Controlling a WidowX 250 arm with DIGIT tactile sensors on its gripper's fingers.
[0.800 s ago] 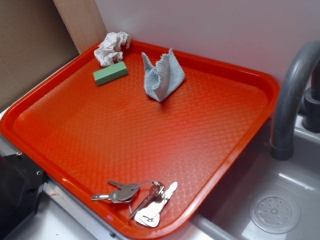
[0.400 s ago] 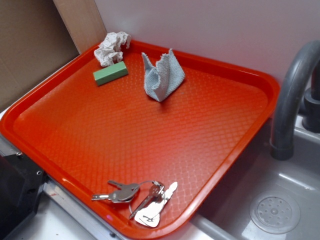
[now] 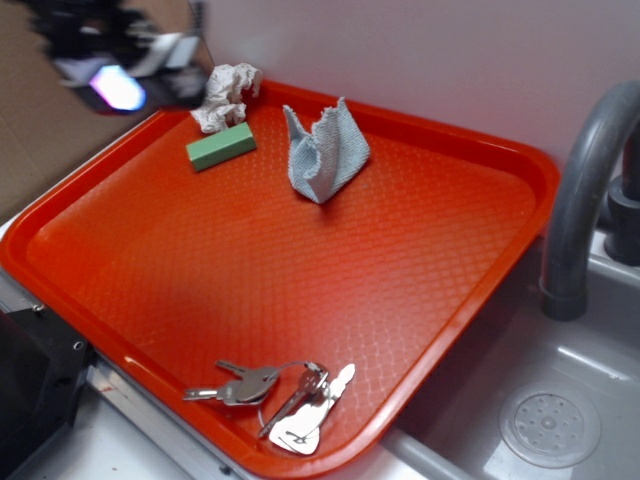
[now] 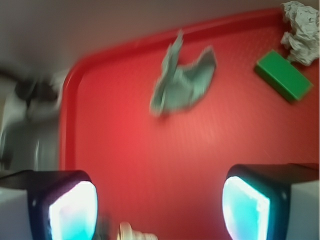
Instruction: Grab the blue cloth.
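The blue cloth [image 3: 325, 155] stands crumpled with pointed corners up, at the back middle of the red tray [image 3: 300, 280]. My gripper [image 3: 130, 75] shows as a motion-blurred shape above the tray's far left corner, left of the cloth and apart from it. In the wrist view the cloth [image 4: 182, 85] lies ahead of my gripper [image 4: 160, 207]. Its two fingers [image 4: 75, 212] stand wide apart and open, with tray and the tip of the keys' metal tag between them.
A green block [image 3: 220, 146] and a white paper wad [image 3: 225, 95] sit at the tray's far left corner, well below my gripper. A bunch of keys [image 3: 275, 395] lies at the near edge. A grey faucet [image 3: 585, 200] and sink drain [image 3: 550, 425] are on the right.
My gripper has swung into the exterior view at the top left, blurred by motion. Before it was out of view. The cloth and the other things have not moved.
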